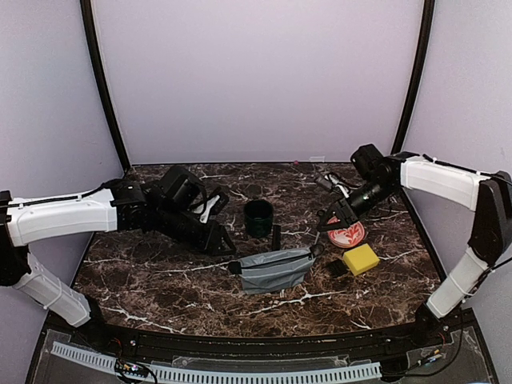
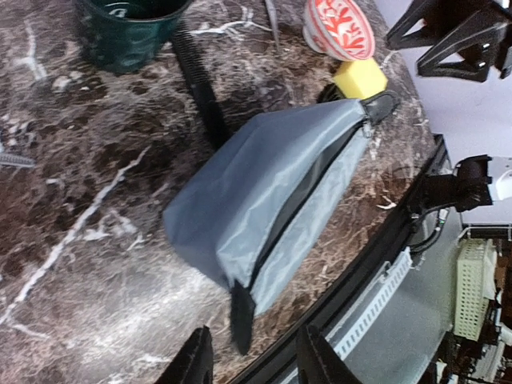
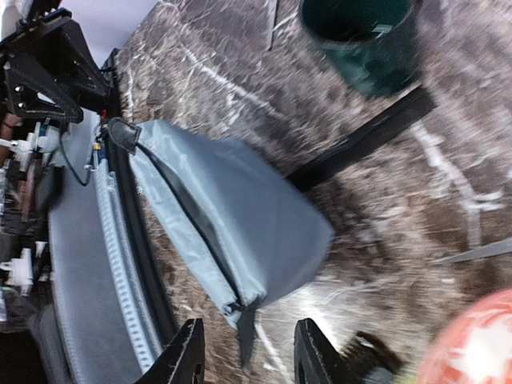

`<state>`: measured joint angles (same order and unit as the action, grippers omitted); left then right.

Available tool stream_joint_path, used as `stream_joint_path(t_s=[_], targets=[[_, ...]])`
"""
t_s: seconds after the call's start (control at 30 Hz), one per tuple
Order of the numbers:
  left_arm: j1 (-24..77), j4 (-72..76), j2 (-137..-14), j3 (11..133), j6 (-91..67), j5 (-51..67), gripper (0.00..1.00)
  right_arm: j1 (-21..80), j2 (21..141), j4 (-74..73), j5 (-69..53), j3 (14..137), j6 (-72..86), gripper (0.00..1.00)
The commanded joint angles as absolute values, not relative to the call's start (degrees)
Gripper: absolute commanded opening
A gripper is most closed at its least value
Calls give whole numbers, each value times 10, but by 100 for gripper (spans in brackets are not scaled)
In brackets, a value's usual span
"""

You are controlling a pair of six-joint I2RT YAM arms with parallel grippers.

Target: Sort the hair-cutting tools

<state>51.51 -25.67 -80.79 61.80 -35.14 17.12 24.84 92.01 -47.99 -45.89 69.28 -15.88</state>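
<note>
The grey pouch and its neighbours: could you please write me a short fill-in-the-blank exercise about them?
The cup behind the grey pouch is dark ___.
The long black tool lying between the cup and the pouch is a ___.
The block beside the red-and-white plate is ___.
Missing words: green; comb; yellow.

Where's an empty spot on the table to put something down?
The biggest bare patch of marble table is front left, between the left arm, the grey zip pouch and the near edge. Another lies behind the dark green cup, toward the back. Crowded middle to right: black comb, red-and-white plate, yellow block.
</note>
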Motion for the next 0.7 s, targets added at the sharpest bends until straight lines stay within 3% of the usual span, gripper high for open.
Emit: stream_joint_path(t_s=[0.0,0.1,0.23,0.37,0.67], targets=[[510,-358,-750,639,-325,35,38,218,862,-500,-394,733,-194,40],[504,-382,-733,639,-343,-77,41,218,834,-473,-378,723,-188,41],[486,-390,-748,643,-322,-139,46,218,799,-434,-338,698,-179,41],[454,-396,-792,658,-242,-165,65,219,772,-430,-331,685,-196,40],[286,-316,-918,695,-107,-22,76,220,700,-412,-319,611,-223,40]])
